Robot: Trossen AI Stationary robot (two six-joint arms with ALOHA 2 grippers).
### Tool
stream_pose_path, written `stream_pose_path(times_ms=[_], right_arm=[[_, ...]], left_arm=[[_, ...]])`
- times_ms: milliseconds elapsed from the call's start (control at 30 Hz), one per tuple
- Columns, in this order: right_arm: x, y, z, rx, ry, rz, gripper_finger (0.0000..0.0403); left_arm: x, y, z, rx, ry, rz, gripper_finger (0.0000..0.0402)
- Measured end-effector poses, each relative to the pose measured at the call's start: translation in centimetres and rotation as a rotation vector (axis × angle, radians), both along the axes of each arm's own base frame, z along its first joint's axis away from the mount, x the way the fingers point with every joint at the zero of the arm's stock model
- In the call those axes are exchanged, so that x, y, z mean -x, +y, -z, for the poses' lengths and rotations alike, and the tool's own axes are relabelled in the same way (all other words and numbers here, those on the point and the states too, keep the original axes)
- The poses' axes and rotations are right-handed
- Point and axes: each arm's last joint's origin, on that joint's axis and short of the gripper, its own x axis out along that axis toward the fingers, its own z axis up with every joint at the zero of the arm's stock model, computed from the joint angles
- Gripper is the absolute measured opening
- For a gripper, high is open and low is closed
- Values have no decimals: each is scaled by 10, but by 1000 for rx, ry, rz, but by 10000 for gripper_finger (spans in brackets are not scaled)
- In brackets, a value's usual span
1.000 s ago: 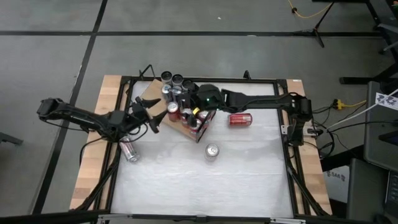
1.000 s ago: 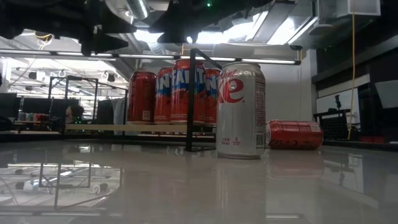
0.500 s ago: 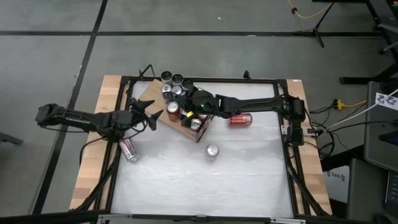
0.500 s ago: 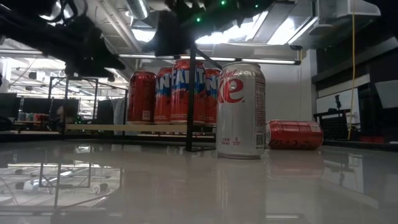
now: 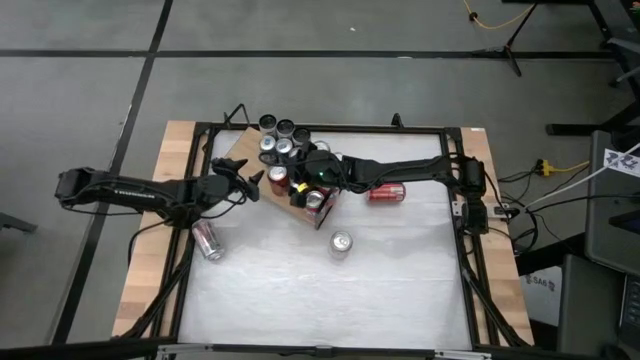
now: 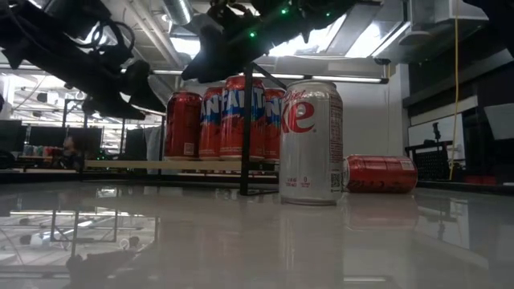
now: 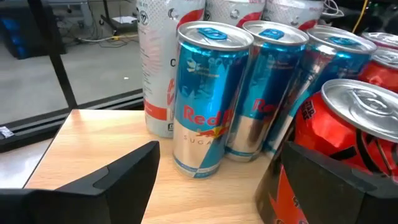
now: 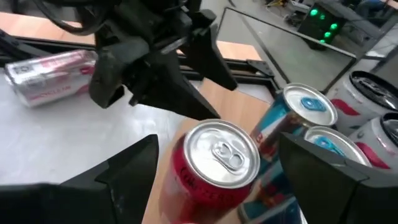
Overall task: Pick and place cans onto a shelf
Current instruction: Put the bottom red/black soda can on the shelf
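Surface: white top [image 5: 330, 300] with wooden side strips; I see grey floor around it.
Shelf: light wooden board [image 5: 243, 152] with a black frame, near the far left part of the surface.
Cans on shelf: a tight cluster [image 5: 285, 150] of red, silver and blue-and-silver cans.
Loose cans: one silver can upright [image 5: 342, 243], one red can on its side [image 5: 386, 192], one lying near the left edge [image 5: 208, 241].
Left tool [image 5: 250, 183]: fingers apart, holding nothing, at the shelf's near edge just beside the blue cans [image 7: 205, 99].
Right tool [image 5: 300, 180]: fingers apart, holding nothing, straddling a red can [image 8: 214, 171] in the cluster.
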Motion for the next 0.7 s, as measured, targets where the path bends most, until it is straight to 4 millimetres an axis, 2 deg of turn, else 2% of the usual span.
stream_pose_path(times_ms=[333,700], right_arm=[[1,-2,1,37,17,64,319],[4,-4,5,64,67,126,319]], left_arm=[[-11,1,4,7,-14,14,330],[-13,-2,6,37,-10,84,330]])
